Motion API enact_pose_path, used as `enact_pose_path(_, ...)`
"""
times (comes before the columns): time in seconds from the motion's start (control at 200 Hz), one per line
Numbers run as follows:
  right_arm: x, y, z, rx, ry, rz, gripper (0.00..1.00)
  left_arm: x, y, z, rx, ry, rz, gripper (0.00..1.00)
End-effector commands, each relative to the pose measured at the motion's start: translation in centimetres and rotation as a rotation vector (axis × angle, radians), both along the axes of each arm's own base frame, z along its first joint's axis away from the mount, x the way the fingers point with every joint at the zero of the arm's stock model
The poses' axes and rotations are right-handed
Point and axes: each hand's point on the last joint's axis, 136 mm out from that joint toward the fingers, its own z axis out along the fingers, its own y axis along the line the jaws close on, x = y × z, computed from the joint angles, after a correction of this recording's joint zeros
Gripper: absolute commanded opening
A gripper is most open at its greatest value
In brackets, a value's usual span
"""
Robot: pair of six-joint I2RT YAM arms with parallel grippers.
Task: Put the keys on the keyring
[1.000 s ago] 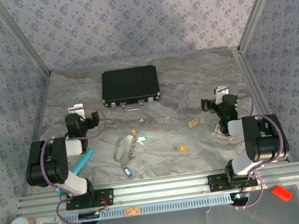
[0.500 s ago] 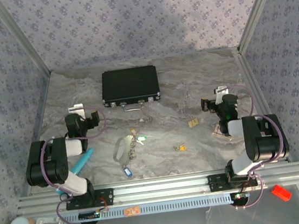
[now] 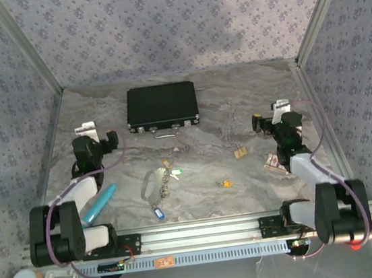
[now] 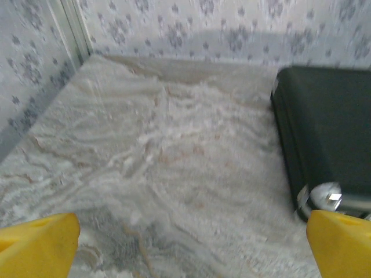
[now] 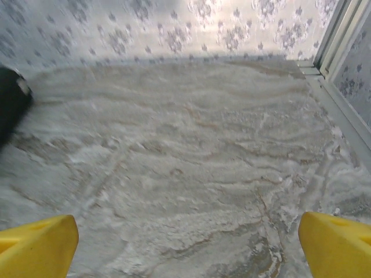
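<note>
Keyring (image 3: 152, 184) lies stretched near-to-far, blue tag (image 3: 158, 213) at near end; left pincer (image 4: 185, 249) and right pincer (image 5: 185, 246) gape wide, empty.

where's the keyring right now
In the top view the keyring lies left of centre, in front of the black case and right of the teal tube.

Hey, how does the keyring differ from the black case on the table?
The black case is a solid dark rectangle, far larger than the keyring, a thin silvery loop. The case lies near the far wall; the keyring lies closer to the arm bases. The keyring carries a blue tag and a green tag; the case has a handle on its near edge. Both rest on the table.
</note>
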Motion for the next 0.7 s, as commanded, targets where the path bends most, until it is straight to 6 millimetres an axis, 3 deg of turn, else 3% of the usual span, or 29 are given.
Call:
enact_pose_path(0.0, -1.7, 1.0, -0.9, 0.128, 0.107, -0.012, 0.99, -1.2, 0.2, -0.2, -0.105, 0.074, 0.047, 1.0)
enact_pose_path(0.2, -3.8, 1.6, -1.7, 0.268, 0.266, -0.06, 0.99, -3.4, -1.1, 0.1, -0.275, 0.117, 0.037, 1.0)
enact_pose_path(0.4, -5.1, 3.8, -1.4, 0.349, 0.272, 0.021, 0.98, -5.8, -3.3, -0.8, -0.454, 0.177, -0.008, 1.0)
enact_pose_path(0.545, -5.8, 6.4, -1.3, 0.339, 0.317, 0.085, 0.94, -7.4, -5.3, -1.7, -0.525, 0.235, -0.062, 1.0)
enact_pose_path(0.695, -6.8, 11.2, -1.5, 0.34, 0.365, 0.215, 0.89, -9.1, -8.7, -2.9, -0.541, 0.328, -0.12, 1.0)
